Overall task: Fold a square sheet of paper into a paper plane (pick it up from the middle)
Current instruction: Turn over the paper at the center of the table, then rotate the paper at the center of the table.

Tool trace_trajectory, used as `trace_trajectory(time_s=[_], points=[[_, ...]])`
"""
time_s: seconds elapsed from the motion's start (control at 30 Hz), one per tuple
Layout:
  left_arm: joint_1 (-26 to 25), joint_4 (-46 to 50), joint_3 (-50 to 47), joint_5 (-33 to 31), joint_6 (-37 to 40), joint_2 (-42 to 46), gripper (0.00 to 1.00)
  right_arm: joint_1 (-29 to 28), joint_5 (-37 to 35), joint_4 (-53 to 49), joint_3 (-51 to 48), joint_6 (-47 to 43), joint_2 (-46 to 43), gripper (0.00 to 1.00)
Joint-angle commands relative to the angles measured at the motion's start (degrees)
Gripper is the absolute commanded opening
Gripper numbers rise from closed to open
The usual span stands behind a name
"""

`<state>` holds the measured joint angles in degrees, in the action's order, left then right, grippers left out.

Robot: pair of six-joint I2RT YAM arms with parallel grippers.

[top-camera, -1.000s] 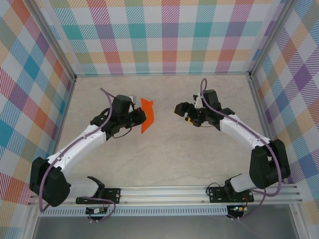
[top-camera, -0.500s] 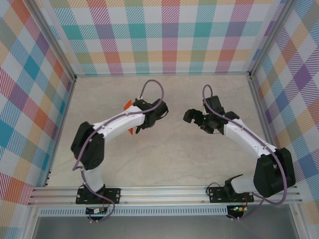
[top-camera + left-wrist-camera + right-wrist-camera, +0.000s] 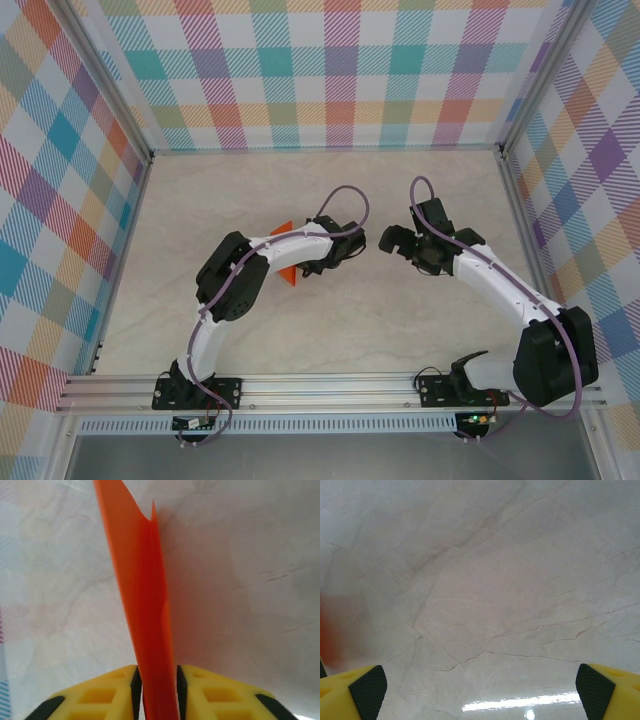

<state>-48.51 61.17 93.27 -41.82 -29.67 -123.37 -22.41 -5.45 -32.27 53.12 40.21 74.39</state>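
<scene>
Pale marbled tabletop [image 3: 400, 330] lies under both my arms, with plaid walls [image 3: 330, 70] on three sides. It is glossy enough that a light glares off it in the right wrist view. My left gripper [image 3: 159, 680] is opening around the orange paper [image 3: 150, 620], which is folded and stands on edge between the black pads, running away from me over the table. From above it sits near the middle of the table, partly under my left forearm. My right gripper [image 3: 481, 687] is spread wide with nothing in it, hovering close by.

The worry is that I am letting go of a thin, springy fold. As the pads open, the layers could splay, or the paper could tip and skate on that slick surface — and my right fingers, coming in this wide, might crush the crease rather than catch it.
</scene>
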Motion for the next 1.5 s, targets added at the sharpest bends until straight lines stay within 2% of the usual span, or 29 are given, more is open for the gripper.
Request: trace_trajectory(time_s=[0.0,0.1,0.23,0.37,0.53,0.6,0.73,0.83,0.97,1.3,1.47], points=[[-0.3,-5.8,-0.4,7.0,2.5,3.9,0.39,0.4,-0.1,-1.7,-0.2,0.1,-1.0,1.0],[0.6,-11.2,-4.1,11.6,4.2,10.1,0.59,0.0,2.9,-0.1,-0.2,-2.1,-1.1,0.99],[4.6,-18.2,-11.0,20.1,5.0,19.5,0.75,-2.4,3.6,1.7,0.8,-1.9,0.6,0.98],[11.7,-24.3,-19.2,29.1,3.7,27.8,0.81,-7.3,4.3,5.3,2.3,0.6,4.6,0.94],[21.8,-28.0,-28.7,33.6,0.0,34.3,0.86,-15.8,5.4,11.3,7.0,4.6,13.4,0.87],[25.4,-29.5,-32.3,35.6,-1.0,36.8,0.89,-19.1,6.0,13.7,9.7,5.7,17.3,0.82],[31.9,-33.1,-39.2,39.8,-2.8,41.7,0.99,-24.1,8.7,16.1,17.2,6.7,26.6,0.66],[34.9,-34.3,-42.7,41.2,-3.8,44.6,1.0,-26.4,9.9,16.0,22.5,7.7,32.6,0.56],[37.3,-35.7,-46.7,41.9,-5.2,47.1,1.0,-27.1,12.5,16.5,27.4,9.5,39.2,0.49],[39.0,-37.1,-48.5,45.0,-5.2,46.8,1.0,-27.2,11.5,6.5,36.7,5.7,49.8,0.46],[39.0,-37.4,-48.5,46.6,-5.1,46.4,1.0,-27.1,12.6,2.0,34.0,-4.9,48.8,0.46]])
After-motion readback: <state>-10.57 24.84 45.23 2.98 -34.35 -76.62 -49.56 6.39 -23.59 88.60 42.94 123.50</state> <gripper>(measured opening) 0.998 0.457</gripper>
